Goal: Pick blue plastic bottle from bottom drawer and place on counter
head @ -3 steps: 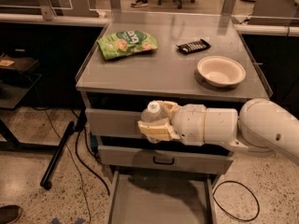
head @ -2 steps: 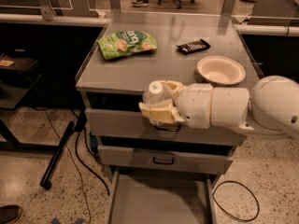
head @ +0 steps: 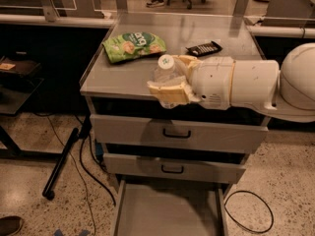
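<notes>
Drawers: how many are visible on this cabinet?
3. The top drawer and the middle drawer, each with a handle, sit under the counter; the bottom drawer is pulled out near the floor. The end effector grips the blue plastic bottle at the counter's front edge.

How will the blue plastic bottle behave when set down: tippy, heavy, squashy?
Probably light: the blue plastic bottle looks small and clear. Its round body would likely roll on the flat counter if it tipped. The hand, above the counter's front edge, clamps its sides; thin plastic may flex.
</notes>
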Robot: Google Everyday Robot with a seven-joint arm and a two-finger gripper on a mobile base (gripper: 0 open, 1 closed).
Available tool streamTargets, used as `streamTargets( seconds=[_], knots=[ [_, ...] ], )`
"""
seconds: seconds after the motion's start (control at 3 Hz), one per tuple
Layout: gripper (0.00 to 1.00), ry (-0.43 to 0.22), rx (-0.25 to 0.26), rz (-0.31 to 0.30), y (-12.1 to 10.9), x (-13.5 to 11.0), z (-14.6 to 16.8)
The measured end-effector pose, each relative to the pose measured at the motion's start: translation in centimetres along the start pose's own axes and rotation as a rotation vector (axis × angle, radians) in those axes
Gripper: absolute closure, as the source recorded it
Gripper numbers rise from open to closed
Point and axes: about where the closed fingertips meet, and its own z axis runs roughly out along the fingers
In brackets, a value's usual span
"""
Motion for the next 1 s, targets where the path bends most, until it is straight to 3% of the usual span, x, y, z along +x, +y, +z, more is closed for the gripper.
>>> streamTargets(
  seconds=[0.33,1.0],
  knots=[
    [1.00,-0.001,-0.010,0.004,-1.2,0.0,0.7],
    [1.00,0.014,-0.086,0.015,-7.7,-1.1,4.8]
  ],
)
